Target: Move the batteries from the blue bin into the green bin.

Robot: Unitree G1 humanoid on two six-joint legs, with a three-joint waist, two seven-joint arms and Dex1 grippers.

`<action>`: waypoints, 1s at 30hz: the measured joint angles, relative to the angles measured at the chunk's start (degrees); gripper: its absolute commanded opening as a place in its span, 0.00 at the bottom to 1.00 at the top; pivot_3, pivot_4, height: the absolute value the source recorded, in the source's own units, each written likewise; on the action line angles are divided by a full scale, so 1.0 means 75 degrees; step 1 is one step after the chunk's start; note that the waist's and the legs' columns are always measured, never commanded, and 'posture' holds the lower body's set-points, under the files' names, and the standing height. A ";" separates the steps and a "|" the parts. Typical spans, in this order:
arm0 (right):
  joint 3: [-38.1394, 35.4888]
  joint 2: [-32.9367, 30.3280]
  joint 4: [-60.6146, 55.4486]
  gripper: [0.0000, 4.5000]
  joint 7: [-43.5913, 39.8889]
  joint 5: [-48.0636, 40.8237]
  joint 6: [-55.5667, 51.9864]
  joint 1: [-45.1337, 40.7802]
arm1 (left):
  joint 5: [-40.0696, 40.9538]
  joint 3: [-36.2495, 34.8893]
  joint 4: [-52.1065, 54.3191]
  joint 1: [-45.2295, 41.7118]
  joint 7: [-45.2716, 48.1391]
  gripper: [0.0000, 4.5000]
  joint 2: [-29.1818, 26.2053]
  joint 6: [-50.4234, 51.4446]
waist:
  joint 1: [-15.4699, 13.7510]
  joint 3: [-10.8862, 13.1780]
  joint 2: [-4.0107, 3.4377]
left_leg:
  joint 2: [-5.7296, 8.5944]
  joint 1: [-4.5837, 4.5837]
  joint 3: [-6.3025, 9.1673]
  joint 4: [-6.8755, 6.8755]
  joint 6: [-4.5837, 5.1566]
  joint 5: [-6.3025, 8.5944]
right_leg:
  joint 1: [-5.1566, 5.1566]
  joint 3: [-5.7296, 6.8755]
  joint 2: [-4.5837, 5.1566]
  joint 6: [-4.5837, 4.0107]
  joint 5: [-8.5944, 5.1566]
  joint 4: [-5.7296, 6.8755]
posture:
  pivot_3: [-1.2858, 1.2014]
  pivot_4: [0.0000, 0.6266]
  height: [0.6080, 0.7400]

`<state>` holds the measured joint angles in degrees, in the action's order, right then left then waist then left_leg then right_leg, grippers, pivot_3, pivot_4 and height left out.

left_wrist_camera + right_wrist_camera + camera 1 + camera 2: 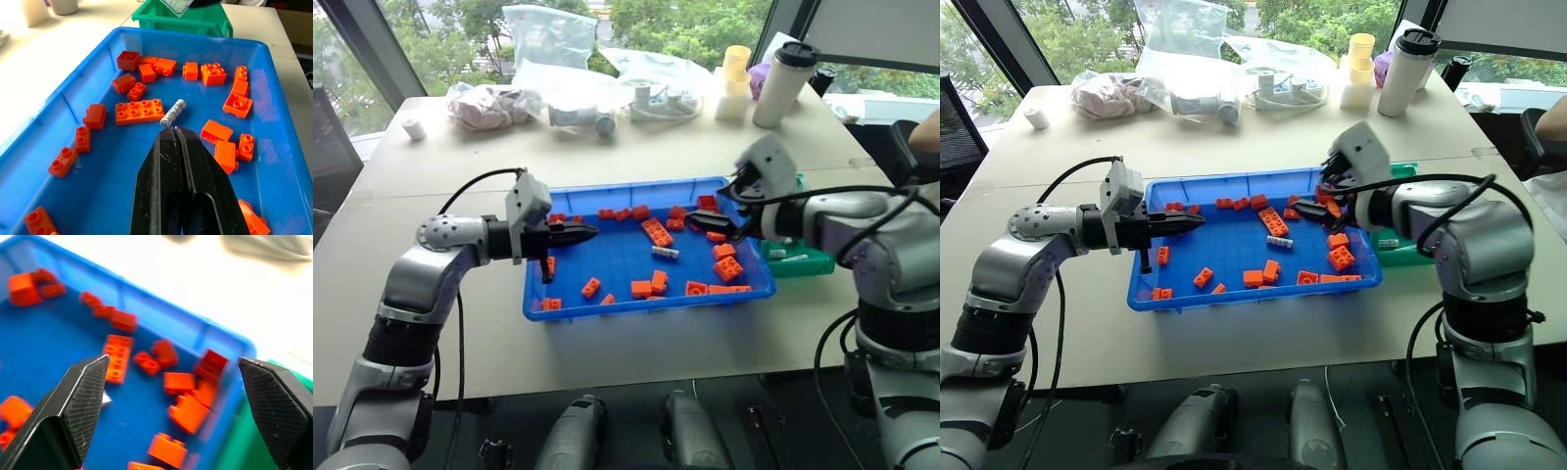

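Observation:
The blue bin (646, 306) lies mid-table, strewn with orange bricks. One silver battery (665, 252) rests on its floor near the middle. My left gripper (590, 232) hovers over the bin's left part, shut and empty, with its tip pointing at the battery (173, 113) just beyond it. My right gripper (728, 207) hangs over the bin's right end with its fingers (83, 401) spread wide open and nothing between them. The green bin (808, 262) stands against the blue bin's right side, and two small silver-white pieces lie in it.
Along the table's far edge lie plastic bags (548, 39), a white tumbler with a black lid (781, 83), stacked yellow cups (736, 67) and a small white cup (414, 128). A person's arm (925, 132) shows at the far right.

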<state>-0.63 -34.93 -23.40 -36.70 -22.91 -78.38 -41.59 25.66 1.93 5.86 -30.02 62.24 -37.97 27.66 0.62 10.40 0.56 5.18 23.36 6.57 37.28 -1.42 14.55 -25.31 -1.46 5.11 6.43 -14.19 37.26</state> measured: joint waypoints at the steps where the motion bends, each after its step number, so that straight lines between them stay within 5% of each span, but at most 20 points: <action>1: 0.0339 0.0104 0.0004 0.96 0.0049 -0.0041 0.0009 0.0078 | 0.0000 -0.0001 0.0003 0.0001 -0.0011 0.00 -0.0001 0.0010 | -0.0025 0.0000 0.0000 | 0.0002 0.0002 0.0005 0.0005 -0.0004 -0.0002 | 0.0002 0.0004 0.0001 0.0000 0.0000 -0.0001 | 0.52 0.24 1.00; 18: 0.2226 0.0130 0.1807 0.96 -0.0148 0.0506 0.2035 0.0561 | 0.0088 -0.0166 0.0574 0.0430 -0.0343 0.00 -0.0155 0.0236 | 0.0038 0.0000 0.0001 | 0.0001 0.0000 0.0002 0.0000 -0.0004 -0.0002 | -0.0001 0.0002 -0.0003 0.0000 0.0000 -0.0002 | 0.52 0.24 1.00; 21: 0.2467 0.0161 0.2063 0.77 -0.0218 0.0684 0.2328 0.0453 | 0.0125 -0.0172 0.0649 0.0466 -0.0381 0.00 -0.0187 0.0262 | 0.0035 0.0000 0.0001 | 0.0001 -0.0001 0.0002 0.0001 -0.0004 -0.0002 | 0.0000 0.0002 -0.0003 0.0000 0.0000 -0.0002 | 0.52 0.24 1.00; 28: 0.2775 0.0247 0.2339 0.01 -0.0256 0.1091 0.2674 0.0386 | 0.0153 -0.0190 0.0745 0.0511 -0.0488 0.00 -0.0193 0.0278 | 0.0032 0.0000 0.0001 | 0.0001 -0.0001 0.0002 -0.0001 -0.0004 -0.0002 | -0.0002 0.0002 -0.0003 0.0000 0.0000 -0.0001 | 0.52 0.24 1.00; 30: 0.2779 0.0243 0.2311 0.00 -0.0253 0.1145 0.2665 0.0385 | 0.0154 -0.0190 0.0745 0.0511 -0.0494 0.00 -0.0192 0.0278 | 0.0031 0.0000 0.0001 | 0.0001 -0.0001 0.0002 0.0000 -0.0004 -0.0002 | -0.0001 0.0002 -0.0003 0.0000 0.0000 -0.0001 | 0.52 0.24 1.00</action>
<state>20.21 -33.11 -6.07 -38.60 -14.32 -58.40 -38.70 26.81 0.50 11.45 -26.19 58.53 -39.41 29.75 0.85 10.40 0.57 5.19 23.35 6.58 37.28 -1.45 14.53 -25.31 -1.45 5.09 6.43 -14.19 37.25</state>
